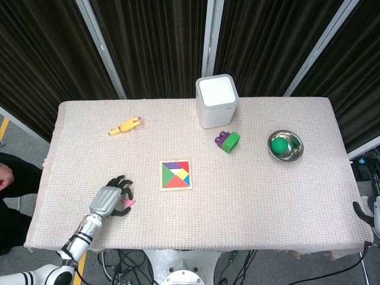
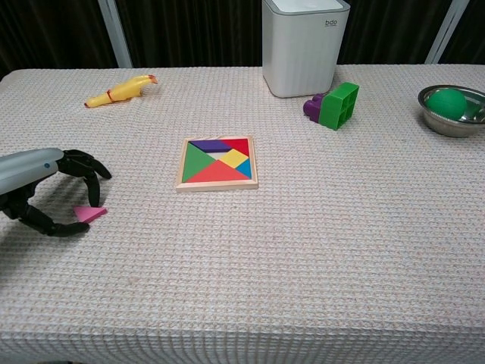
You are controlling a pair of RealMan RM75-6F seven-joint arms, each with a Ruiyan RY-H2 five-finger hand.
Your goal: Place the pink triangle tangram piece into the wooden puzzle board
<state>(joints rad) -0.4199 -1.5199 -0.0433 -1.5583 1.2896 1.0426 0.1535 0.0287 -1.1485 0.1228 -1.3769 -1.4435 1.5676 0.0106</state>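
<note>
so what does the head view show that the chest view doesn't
Only the head view shows the right robot hand at the table's right edge, the whole table outline and the floor around it. Only the chest view shows the lettering on the white bin. Both show the left robot hand arched over the pink triangle, the puzzle board, yellow toy, blocks and bowl with green ball.

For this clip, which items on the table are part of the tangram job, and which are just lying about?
Part of the job:
- pink triangle piece
- wooden puzzle board
- left hand, curled around the piece

Lying about:
- yellow rubber chicken
- white bin
- green and purple blocks
- steel bowl holding a green ball
</note>
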